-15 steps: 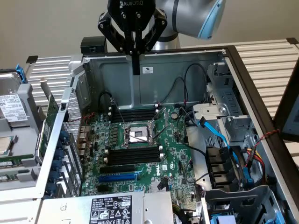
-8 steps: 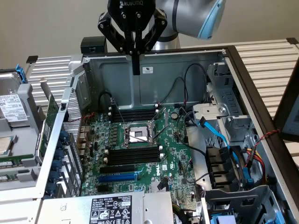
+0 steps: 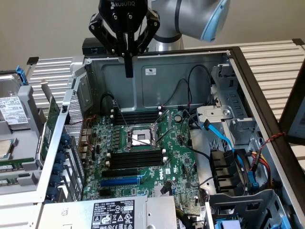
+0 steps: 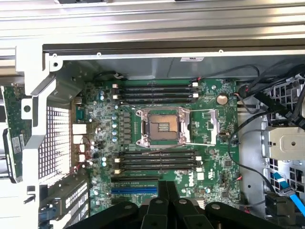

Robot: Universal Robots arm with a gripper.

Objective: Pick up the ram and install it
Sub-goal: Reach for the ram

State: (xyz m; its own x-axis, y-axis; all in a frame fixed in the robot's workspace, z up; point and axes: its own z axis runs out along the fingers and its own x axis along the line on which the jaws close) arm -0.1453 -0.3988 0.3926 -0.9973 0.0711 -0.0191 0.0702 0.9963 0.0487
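Barely begun: pincer pressed together and empty, high in the exterior view's upper middle, over the motherboard. Likely ram at mid-left, ungrasped; installing undone.

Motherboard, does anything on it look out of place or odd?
The CPU socket in the middle of the motherboard sits bare, no cooler over it, and its thin metal levers appear swung out, unlatched. Nothing looks spilled or broken.
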